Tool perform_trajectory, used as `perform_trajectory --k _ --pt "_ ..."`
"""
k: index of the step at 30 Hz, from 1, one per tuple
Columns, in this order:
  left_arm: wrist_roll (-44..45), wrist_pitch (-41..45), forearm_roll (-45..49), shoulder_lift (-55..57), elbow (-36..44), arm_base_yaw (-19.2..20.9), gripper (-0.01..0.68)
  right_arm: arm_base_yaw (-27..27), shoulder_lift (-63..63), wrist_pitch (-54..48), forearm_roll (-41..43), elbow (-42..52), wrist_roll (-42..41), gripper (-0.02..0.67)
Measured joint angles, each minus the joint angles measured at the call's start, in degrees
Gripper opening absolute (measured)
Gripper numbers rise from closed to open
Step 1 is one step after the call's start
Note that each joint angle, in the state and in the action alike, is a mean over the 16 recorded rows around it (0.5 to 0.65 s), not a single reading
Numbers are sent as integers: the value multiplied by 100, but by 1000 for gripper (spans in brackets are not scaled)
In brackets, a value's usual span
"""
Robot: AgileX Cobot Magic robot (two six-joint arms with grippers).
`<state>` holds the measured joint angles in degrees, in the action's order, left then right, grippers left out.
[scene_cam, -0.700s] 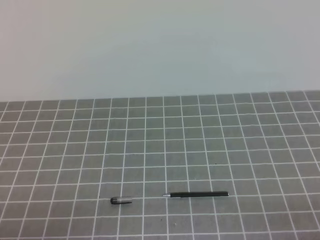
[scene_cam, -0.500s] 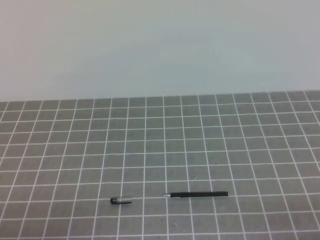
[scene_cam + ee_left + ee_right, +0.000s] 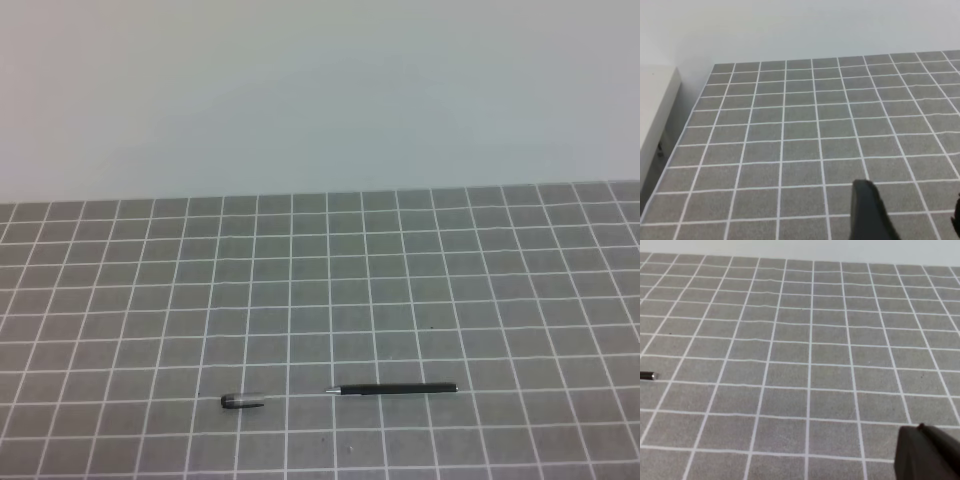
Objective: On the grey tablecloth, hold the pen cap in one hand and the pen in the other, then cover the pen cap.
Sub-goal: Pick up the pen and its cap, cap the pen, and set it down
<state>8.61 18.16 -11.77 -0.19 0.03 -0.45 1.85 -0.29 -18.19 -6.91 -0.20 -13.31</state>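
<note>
Cloth (image 3: 420,270) covers the surface. Pen (image 3: 392,389) lies flat near its front edge, tip toward the cap (image 3: 241,402), which is well apart, likely laid out one per arm. Left jaws (image 3: 912,215) spread; right jaws (image 3: 927,452) pressed together, both empty.

grey tablecloth (image 3: 400,280), pen (image 3: 395,389), pen cap (image 3: 240,402)
</note>
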Motion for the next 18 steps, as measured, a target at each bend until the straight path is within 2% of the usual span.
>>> perform_trajectory --k 9,18 --pt "5 -140 16 0 0 0 340 0 0 0 0 0 0 4" --pt "12 -974 17 0 -1 0 340 0 8 1 7 0 0 4"
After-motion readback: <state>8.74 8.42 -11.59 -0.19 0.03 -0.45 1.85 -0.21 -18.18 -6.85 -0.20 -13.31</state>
